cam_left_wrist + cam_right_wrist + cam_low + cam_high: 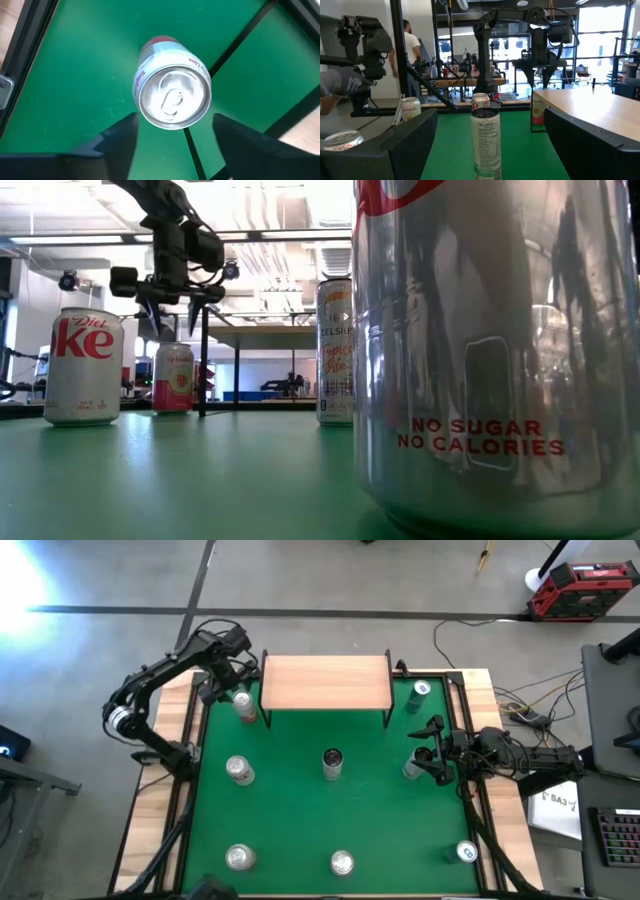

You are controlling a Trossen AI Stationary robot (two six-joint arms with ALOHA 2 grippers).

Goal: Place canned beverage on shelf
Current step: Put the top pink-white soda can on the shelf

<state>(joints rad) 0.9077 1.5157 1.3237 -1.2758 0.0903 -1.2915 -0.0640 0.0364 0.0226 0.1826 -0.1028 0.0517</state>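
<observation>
A big silver can is looming nearest the low camera. The pink-labelled can is standing on the green mat beside the shelf leg; rigid, smooth, probably slippery, best gripped mid-wall. The left gripper is hovering directly above it, fingers spread. The right gripper is waiting open near another can.

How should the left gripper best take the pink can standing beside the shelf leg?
Probably from straight above: the pink can stands upright, and the open left gripper hangs over it. Close the fingers on the round side wall below the rim, keeping clear of the shelf's black leg beside it.
</observation>
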